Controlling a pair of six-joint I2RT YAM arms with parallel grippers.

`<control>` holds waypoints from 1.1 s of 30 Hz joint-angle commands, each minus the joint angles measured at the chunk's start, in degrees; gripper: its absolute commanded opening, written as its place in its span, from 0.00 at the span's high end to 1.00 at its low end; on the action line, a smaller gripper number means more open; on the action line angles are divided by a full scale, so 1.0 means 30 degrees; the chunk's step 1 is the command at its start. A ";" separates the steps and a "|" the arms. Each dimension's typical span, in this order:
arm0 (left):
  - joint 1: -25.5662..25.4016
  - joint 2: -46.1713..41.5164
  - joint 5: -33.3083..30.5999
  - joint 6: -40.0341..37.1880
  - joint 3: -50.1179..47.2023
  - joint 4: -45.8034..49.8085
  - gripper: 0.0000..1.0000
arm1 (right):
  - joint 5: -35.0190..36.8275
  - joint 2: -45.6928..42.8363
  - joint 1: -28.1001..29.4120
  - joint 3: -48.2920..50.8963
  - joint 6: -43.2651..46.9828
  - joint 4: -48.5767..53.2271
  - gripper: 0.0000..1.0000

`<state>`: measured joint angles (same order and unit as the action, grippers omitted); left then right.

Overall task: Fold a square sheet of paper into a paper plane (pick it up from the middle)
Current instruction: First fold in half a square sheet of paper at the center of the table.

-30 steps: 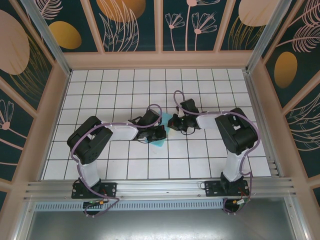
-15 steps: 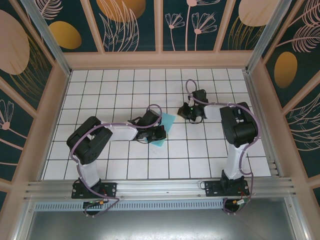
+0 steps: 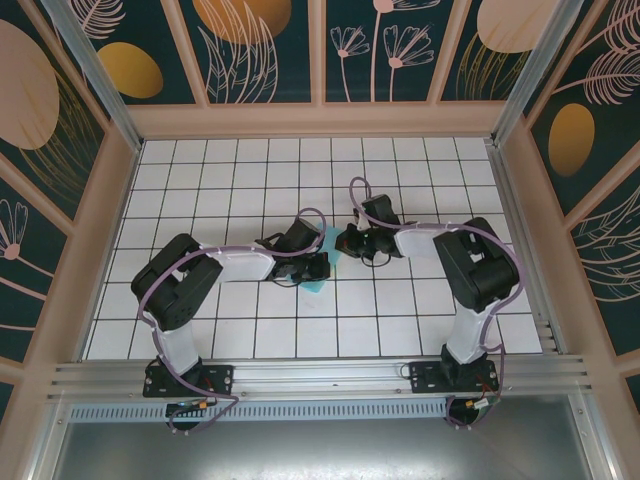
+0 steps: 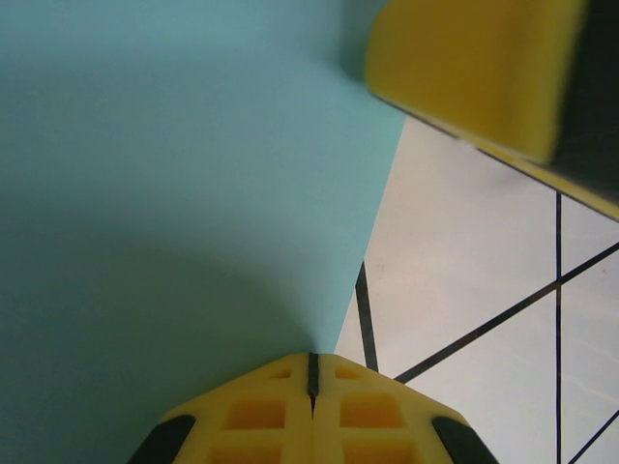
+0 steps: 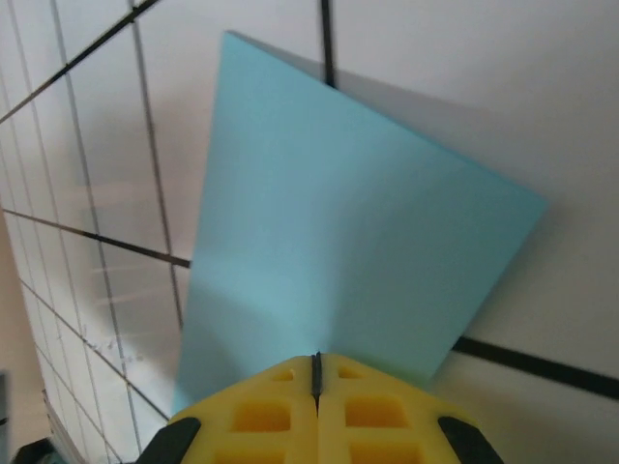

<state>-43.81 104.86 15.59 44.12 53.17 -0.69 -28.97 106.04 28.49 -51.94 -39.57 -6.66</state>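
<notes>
The square sheet of paper [image 3: 317, 285] is light blue and lies on the white gridded table between my two grippers, partly hidden under them. It appears as a creased, four-sided shape [image 5: 338, 222] in the right wrist view and covers the left side [image 4: 174, 193] of the left wrist view. My left gripper [image 3: 320, 267] is shut, its yellow tips [image 4: 312, 372] down on the paper near its right edge. My right gripper [image 3: 341, 246] is shut too, its tips [image 5: 316, 365] at the sheet's near edge. One of its yellow fingers [image 4: 464, 68] shows in the left wrist view.
The white gridded table [image 3: 230, 180] stretches out on every side of the paper. Pale wooden walls [image 3: 320, 120] with patterned panels close off the back and both sides. A metal rail [image 3: 320, 375] with the arm bases runs along the near edge.
The right gripper swung away to the back right half a second ago and has come back to the paper's right side. The left gripper has stayed on the sheet.
</notes>
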 commanded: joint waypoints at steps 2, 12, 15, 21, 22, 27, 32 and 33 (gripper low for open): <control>0.0040 -0.0684 -0.0194 -0.0104 -0.0038 0.0662 1.00 | -0.0061 0.0738 -0.0056 0.0122 -0.0493 -0.0364 1.00; 0.0049 0.0217 0.0631 0.0119 0.1822 0.0050 1.00 | 0.0842 0.1233 -0.0122 -0.0052 -0.0113 0.1103 1.00; 0.0041 0.0622 0.0693 0.0089 0.1848 -0.0004 1.00 | 0.0811 0.1308 -0.0120 0.0044 -0.0236 0.1059 1.00; 0.0044 0.1307 0.0989 0.0005 0.1761 0.0026 1.00 | 0.0780 0.1437 -0.0121 0.0089 -0.0282 0.1141 1.00; 0.0046 0.1364 0.0967 0.0005 0.1689 0.0032 1.00 | 0.0780 0.1474 -0.0134 0.0096 -0.0247 0.1184 1.00; 0.0045 0.1420 0.0847 -0.0111 0.1092 0.0192 1.00 | 0.0919 0.1561 -0.0151 0.0121 -0.0213 0.1382 1.00; 0.0033 0.1058 0.0964 -0.0072 -0.0518 0.0263 1.00 | 0.1157 0.1629 -0.0238 0.0103 -0.0165 0.1796 1.00; 0.0038 0.0973 0.1014 -0.0058 -0.0751 0.0259 1.00 | 0.1174 0.1652 -0.0236 0.0104 -0.0134 0.1877 1.00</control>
<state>-43.79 107.90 17.76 44.58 54.57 -4.91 -29.06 107.72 28.10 -52.12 -39.99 -6.94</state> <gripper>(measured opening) 0.067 0.043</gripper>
